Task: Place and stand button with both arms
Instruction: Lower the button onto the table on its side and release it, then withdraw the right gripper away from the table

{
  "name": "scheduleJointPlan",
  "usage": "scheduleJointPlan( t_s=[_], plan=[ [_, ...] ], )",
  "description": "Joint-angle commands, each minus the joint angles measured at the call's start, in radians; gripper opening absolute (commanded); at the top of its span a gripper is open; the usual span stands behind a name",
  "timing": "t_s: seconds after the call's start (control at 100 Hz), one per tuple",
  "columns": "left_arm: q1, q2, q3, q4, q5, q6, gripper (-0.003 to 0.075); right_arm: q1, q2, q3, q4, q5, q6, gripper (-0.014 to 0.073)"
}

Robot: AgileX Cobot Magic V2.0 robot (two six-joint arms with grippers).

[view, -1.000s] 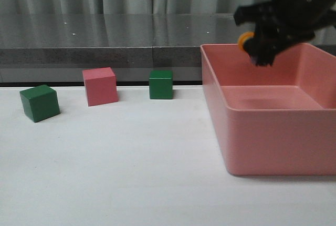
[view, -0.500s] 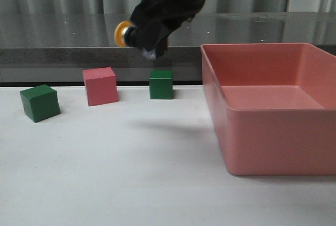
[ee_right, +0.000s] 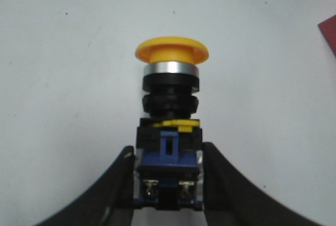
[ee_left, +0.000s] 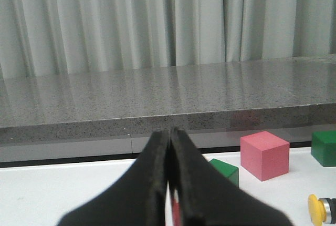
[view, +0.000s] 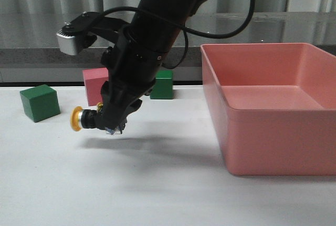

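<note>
The button [view: 84, 119] has a yellow mushroom cap, a black body and a blue contact block. My right gripper [view: 113, 123] is shut on its contact block and holds it on its side, cap pointing left, a little above the white table. In the right wrist view the button [ee_right: 169, 105] sits between the two black fingers of my right gripper [ee_right: 168, 155], cap away from the wrist. My left gripper [ee_left: 170, 131] is shut and empty; it does not show in the front view. The yellow cap [ee_left: 321, 208] shows at the edge of the left wrist view.
A green cube [view: 39, 102], a pink cube [view: 94, 81] and a second green cube [view: 164, 86] stand along the back of the table. A large pink bin [view: 273, 142] fills the right side. A grey ledge and curtains lie behind.
My right arm has carried the button out from over the pink bin, leftward across the table and down to just above the surface in front of the pink cube.
</note>
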Motion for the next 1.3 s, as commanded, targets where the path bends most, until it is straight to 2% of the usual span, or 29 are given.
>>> scheduleJointPlan(
  t_s=[0.0, 0.1, 0.17, 0.24, 0.44, 0.5, 0.58, 0.8, 0.87, 0.96, 1.01, 1.06, 1.07, 1.11, 1.29],
  plan=[
    [0.000, -0.031, 0.045, -0.001, -0.080, -0.012, -0.0020, -0.002, -0.049, -0.035, 0.046, -0.028, -0.030, -0.0066],
    [0.000, -0.031, 0.045, -0.001, -0.080, -0.012, -0.0019, -0.002, -0.042, -0.035, 0.046, -0.022, -0.030, -0.0057],
    [0.000, -0.031, 0.045, -0.001, -0.080, -0.012, -0.0020, -0.002, -0.033, -0.035, 0.046, -0.019, -0.030, -0.0007],
    [0.000, -0.031, 0.045, -0.001, -0.080, -0.012, -0.0020, -0.002, -0.025, -0.035, 0.046, -0.015, -0.030, 0.0086],
    [0.000, -0.031, 0.045, -0.001, -0.080, -0.012, -0.0020, -0.002, -0.014, -0.036, 0.046, -0.009, -0.030, 0.0432],
    [0.000, -0.031, 0.045, -0.001, -0.080, -0.012, -0.0020, -0.003, -0.015, -0.043, 0.046, -0.008, -0.030, 0.0497],
    [0.000, -0.031, 0.045, -0.001, -0.080, -0.012, -0.0020, -0.003, -0.021, -0.054, 0.046, -0.005, -0.029, 0.0530],
    [0.000, -0.031, 0.045, -0.001, -0.080, -0.012, -0.0020, -0.005, -0.105, -0.079, 0.046, 0.008, 0.013, 0.0524],
    [0.000, -0.031, 0.045, -0.001, -0.080, -0.012, -0.0020, -0.014, -0.152, -0.080, 0.046, 0.013, 0.042, 0.0493],
    [0.000, -0.031, 0.045, -0.001, -0.080, -0.012, -0.0020, -0.041, -0.214, -0.080, 0.045, 0.036, 0.090, 0.0347],
    [0.000, -0.031, 0.045, -0.001, -0.080, -0.012, -0.0020, -0.065, -0.244, -0.080, 0.045, 0.058, 0.120, 0.0222],
    [0.000, -0.031, 0.045, -0.001, -0.080, -0.012, -0.0020, -0.095, -0.279, -0.080, 0.045, 0.088, 0.144, 0.0061],
    [0.000, -0.031, 0.045, -0.001, -0.080, -0.012, -0.0020, -0.105, -0.284, -0.080, 0.045, 0.092, 0.150, 0.0061],
    [0.000, -0.031, 0.045, -0.001, -0.080, -0.012, -0.0020, -0.131, -0.307, -0.080, 0.045, 0.112, 0.172, -0.0074],
    [0.000, -0.031, 0.045, -0.001, -0.080, -0.012, -0.0020, -0.284, -0.406, -0.071, 0.047, 0.146, 0.332, -0.0061]
  ],
)
